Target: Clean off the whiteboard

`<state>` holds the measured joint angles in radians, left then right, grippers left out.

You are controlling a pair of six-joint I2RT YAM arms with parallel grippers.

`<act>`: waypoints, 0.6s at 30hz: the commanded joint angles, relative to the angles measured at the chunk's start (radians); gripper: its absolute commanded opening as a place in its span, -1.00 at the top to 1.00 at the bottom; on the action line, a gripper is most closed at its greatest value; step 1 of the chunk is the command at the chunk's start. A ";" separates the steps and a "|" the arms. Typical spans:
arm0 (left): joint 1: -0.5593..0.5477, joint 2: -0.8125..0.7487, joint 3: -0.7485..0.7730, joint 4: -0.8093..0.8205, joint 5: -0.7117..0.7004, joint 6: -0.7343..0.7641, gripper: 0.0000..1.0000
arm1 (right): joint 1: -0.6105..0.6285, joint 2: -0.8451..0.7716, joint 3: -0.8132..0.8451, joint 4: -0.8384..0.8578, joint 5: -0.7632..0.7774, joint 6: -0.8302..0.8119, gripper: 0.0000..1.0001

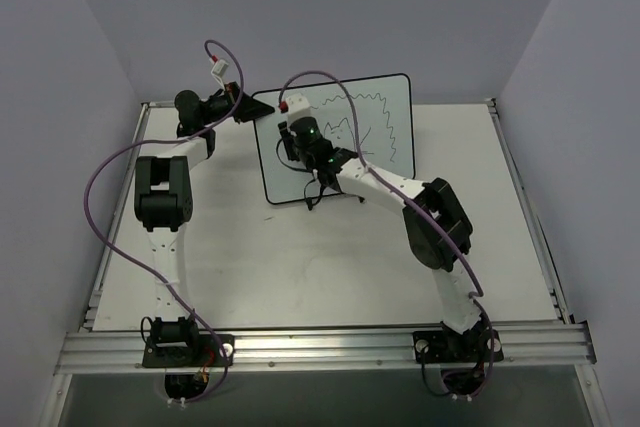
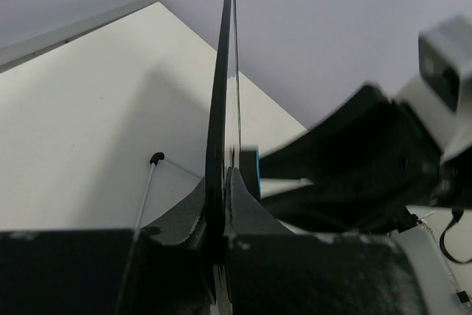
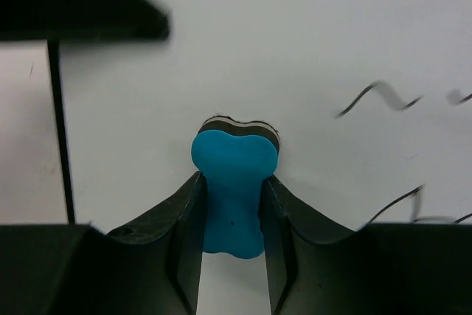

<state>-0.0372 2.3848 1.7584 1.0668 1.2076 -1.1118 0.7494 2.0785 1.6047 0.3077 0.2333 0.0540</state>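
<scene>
The right gripper (image 3: 234,204) clasps a blue bone-shaped eraser (image 3: 234,154), with its felt against the whiteboard (image 3: 332,27). The left gripper (image 2: 221,208) pinches the board's edge. The board stands at the far middle of the table (image 1: 300,267). I would sweep flat and firmly toward the black scribbles (image 3: 380,95), the left one bracing. No readable writing, only squiggles.

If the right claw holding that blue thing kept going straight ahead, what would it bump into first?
The whiteboard. The right gripper points squarely at its white face, the blue eraser leading; the eraser looks at or very near the surface, though depth is unclear.
</scene>
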 commanded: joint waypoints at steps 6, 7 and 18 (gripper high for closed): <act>-0.024 0.007 0.041 0.219 0.162 0.106 0.95 | -0.194 0.080 0.141 0.007 0.063 -0.092 1.00; -0.024 0.008 0.044 0.222 0.165 0.102 0.95 | -0.208 0.078 0.133 0.013 0.060 -0.088 1.00; -0.021 0.004 0.049 0.229 0.182 0.093 0.95 | -0.439 0.046 0.081 0.041 -0.112 -0.010 1.00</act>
<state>-0.0349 2.4195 1.7584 1.0603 1.1786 -1.1767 0.4007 2.0983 1.7107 0.3988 0.1131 0.0353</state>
